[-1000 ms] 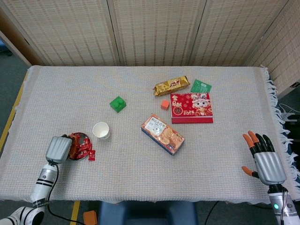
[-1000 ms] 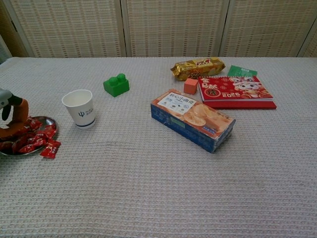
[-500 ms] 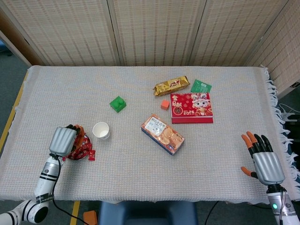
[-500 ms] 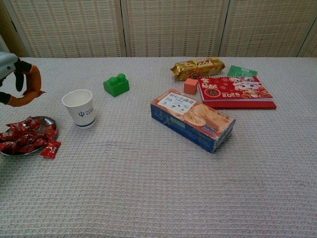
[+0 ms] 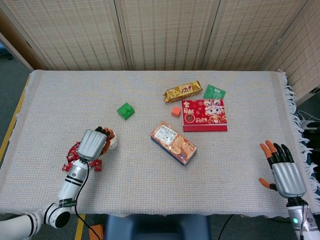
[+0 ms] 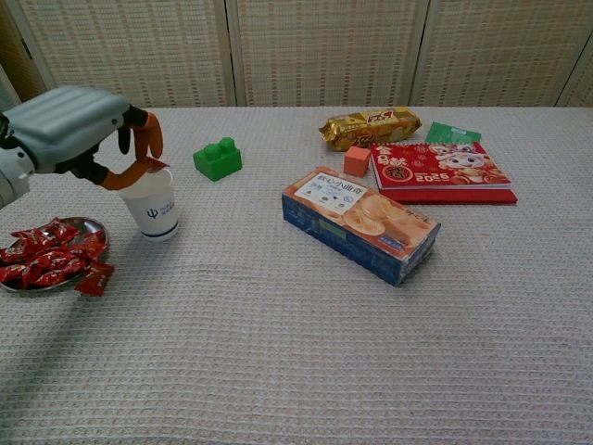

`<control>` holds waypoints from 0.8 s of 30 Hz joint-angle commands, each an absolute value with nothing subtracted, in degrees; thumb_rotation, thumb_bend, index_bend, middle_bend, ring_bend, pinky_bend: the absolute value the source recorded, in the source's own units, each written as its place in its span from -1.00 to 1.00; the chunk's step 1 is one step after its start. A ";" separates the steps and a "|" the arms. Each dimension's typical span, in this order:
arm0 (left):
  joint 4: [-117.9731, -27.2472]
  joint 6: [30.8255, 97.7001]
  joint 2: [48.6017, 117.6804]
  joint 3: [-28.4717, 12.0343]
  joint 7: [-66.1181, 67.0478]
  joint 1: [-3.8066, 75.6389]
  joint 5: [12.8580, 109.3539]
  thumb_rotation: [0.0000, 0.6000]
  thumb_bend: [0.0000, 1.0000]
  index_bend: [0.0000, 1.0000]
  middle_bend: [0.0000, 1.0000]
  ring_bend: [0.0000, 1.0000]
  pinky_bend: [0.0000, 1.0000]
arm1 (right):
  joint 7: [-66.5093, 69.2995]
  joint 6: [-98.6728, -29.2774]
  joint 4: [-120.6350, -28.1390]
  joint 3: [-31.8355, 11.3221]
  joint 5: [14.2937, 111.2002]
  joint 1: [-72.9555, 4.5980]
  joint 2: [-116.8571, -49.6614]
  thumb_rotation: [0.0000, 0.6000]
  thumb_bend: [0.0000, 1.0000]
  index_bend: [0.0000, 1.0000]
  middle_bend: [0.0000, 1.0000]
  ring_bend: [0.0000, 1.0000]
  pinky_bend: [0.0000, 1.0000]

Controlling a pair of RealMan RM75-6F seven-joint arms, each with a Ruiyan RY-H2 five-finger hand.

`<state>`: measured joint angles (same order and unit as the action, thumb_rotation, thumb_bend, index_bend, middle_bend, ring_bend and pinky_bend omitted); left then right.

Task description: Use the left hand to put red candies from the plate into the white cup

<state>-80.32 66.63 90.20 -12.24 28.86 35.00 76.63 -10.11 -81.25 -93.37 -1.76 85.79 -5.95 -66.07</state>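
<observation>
One red candy sat pinched between the fingertips of my left hand, right over the rim of the white cup. In the head view that hand covered most of the cup, so only a sliver of its right side showed there. The cup stood upright on the tablecloth, and I could not see inside it from either camera.

Just left of the cup and a little nearer lay the plate with the remaining red candies heaped on it; one wrapper had spilled off its near right edge onto the cloth. The plate was close beside my forearm in the head view, with candies showing on either side of the wrist.

My right hand hung at the near right corner of the table, holding nothing, its fingers spread apart, well away from everything.

Farther right of the cup, a green block lay beyond it. A blue and orange biscuit box lay at the middle of the table, with a small orange cube, a gold snack packet, a red booklet and a green sachet grouped beyond it. None of these lay between the plate and the cup.
</observation>
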 commanded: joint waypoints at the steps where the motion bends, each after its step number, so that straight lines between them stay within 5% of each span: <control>1: -79.59 66.18 90.90 -12.17 29.80 35.60 75.98 1.00 -0.12 -0.35 -0.24 -0.28 0.99 | -10.04 -81.26 -93.40 -1.75 85.81 -5.94 -66.02 1.00 -0.95 -1.00 -1.00 -1.00 -1.00; 11: -81.14 68.50 88.20 -9.74 28.28 33.84 77.44 1.00 -0.15 -0.51 -0.36 -0.34 0.99 | -10.01 -81.07 -93.37 -1.75 85.69 -5.97 -65.95 1.00 -0.95 -1.00 -1.00 -1.00 -1.00; 17: -87.01 70.72 80.98 -5.40 23.51 28.47 77.93 1.00 -0.22 -0.87 -0.68 -0.58 0.99 | -9.92 -81.13 -93.46 -1.68 85.81 -5.92 -65.87 1.00 -0.95 -1.00 -1.00 -1.00 -1.00; 24: -85.94 65.88 76.76 -0.05 20.39 25.22 75.63 1.00 -0.27 -1.00 -0.87 -0.71 0.99 | -10.13 -81.39 -93.65 -1.38 86.68 -5.91 -66.02 1.00 -0.95 -1.00 -1.00 -1.00 -1.00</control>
<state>-86.69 67.49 77.26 -1.13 20.66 26.04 76.59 -10.10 -81.42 -93.64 -1.40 86.65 -5.88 -65.99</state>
